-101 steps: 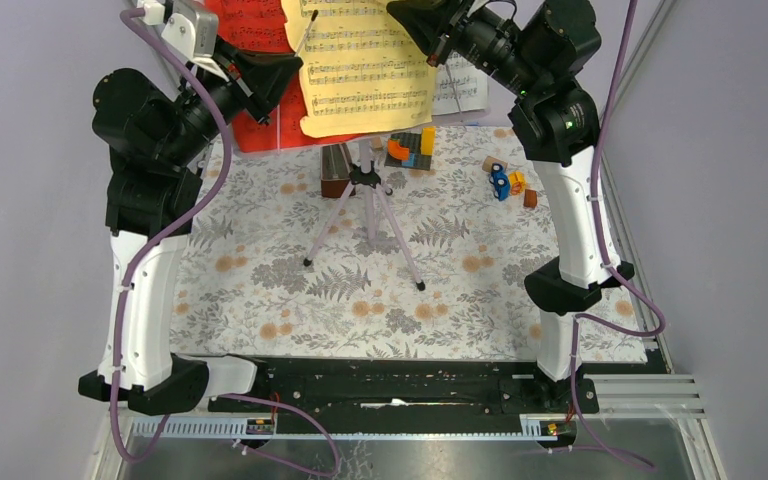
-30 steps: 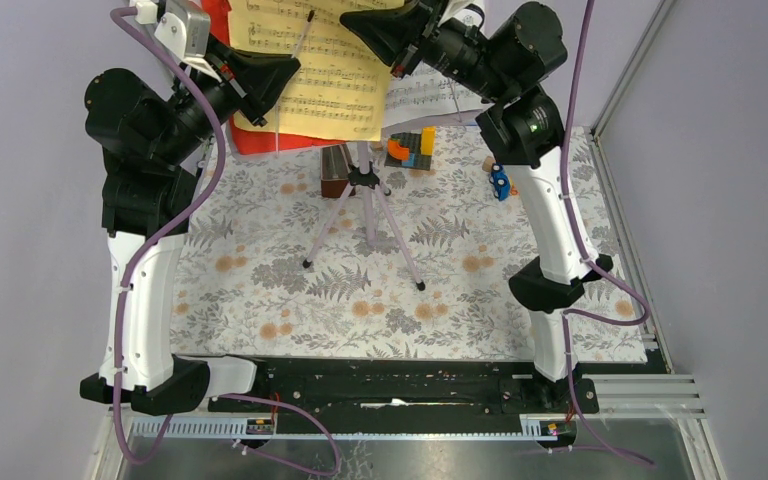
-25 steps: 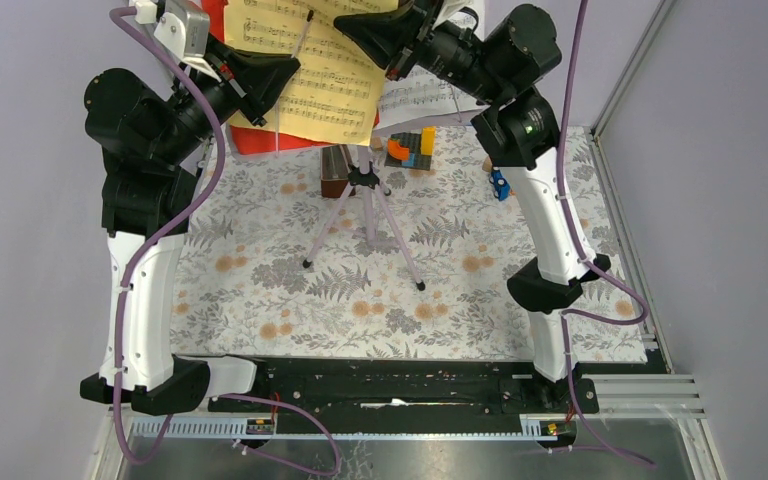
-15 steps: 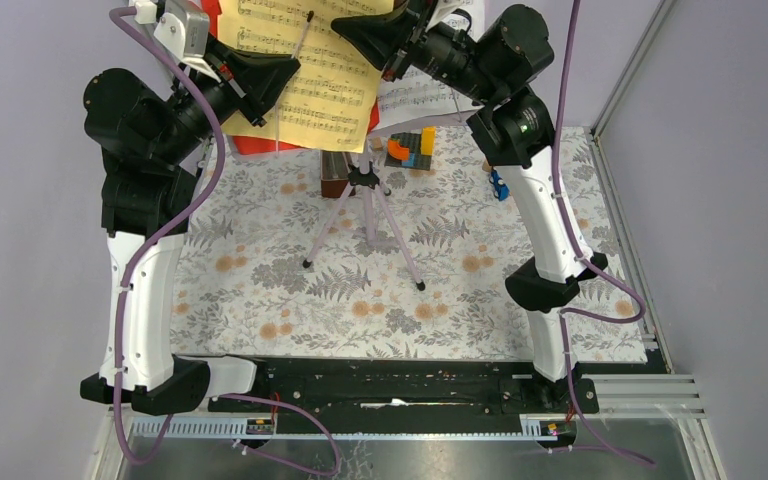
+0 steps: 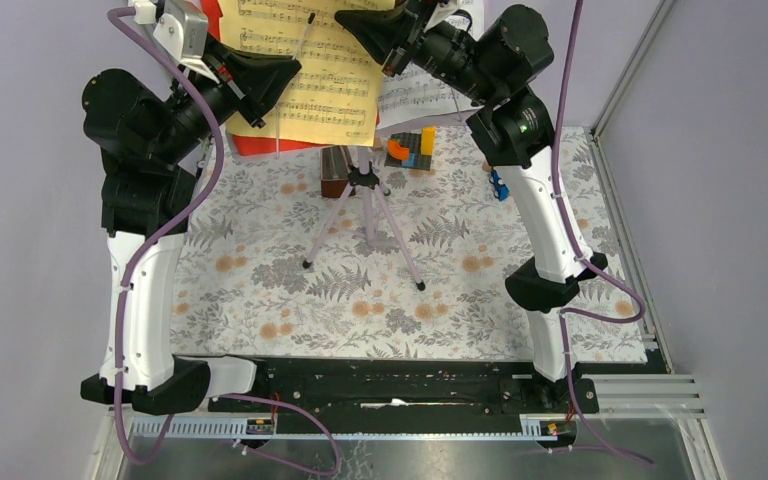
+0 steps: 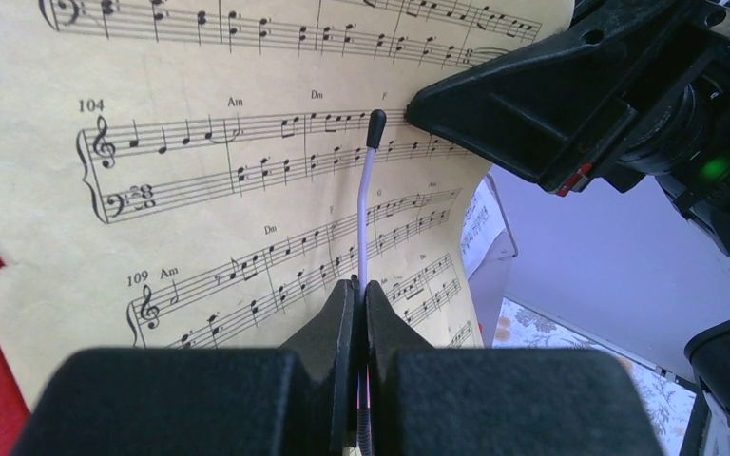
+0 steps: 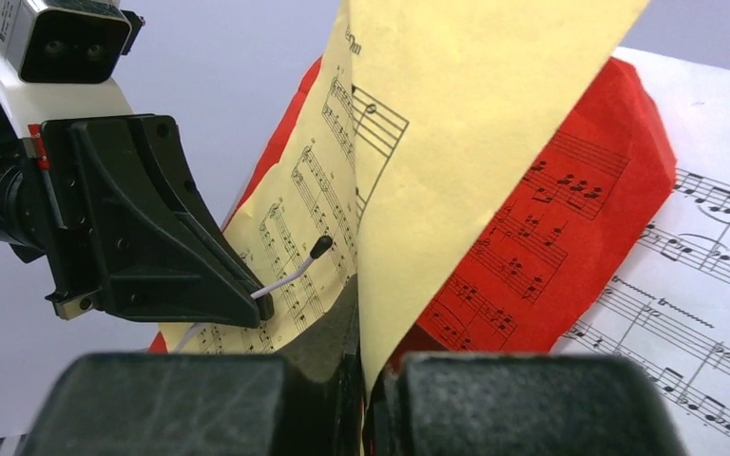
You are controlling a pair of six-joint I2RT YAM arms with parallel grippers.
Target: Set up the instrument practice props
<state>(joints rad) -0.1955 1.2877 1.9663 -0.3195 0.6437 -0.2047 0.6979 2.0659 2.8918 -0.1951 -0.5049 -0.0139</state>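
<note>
The left gripper (image 6: 359,291) has its fingers pressed together on a thin lilac retaining wire (image 6: 367,209) with a black tip, which lies across the printed face of the yellow sheet-music page (image 6: 200,209). The right gripper (image 7: 369,369) is closed tight on the edge of that same yellow page, pinching the paper between its two fingers so that the sheet bends upward from them. Behind the yellow page lies the red page (image 7: 551,237), and behind that the white page (image 7: 703,285). All three sit high at the far side of the table, above the lilac tripod (image 5: 365,215), which stands with legs spread on the floral cloth (image 5: 360,290) near the toy blocks (image 5: 412,147)
</note>
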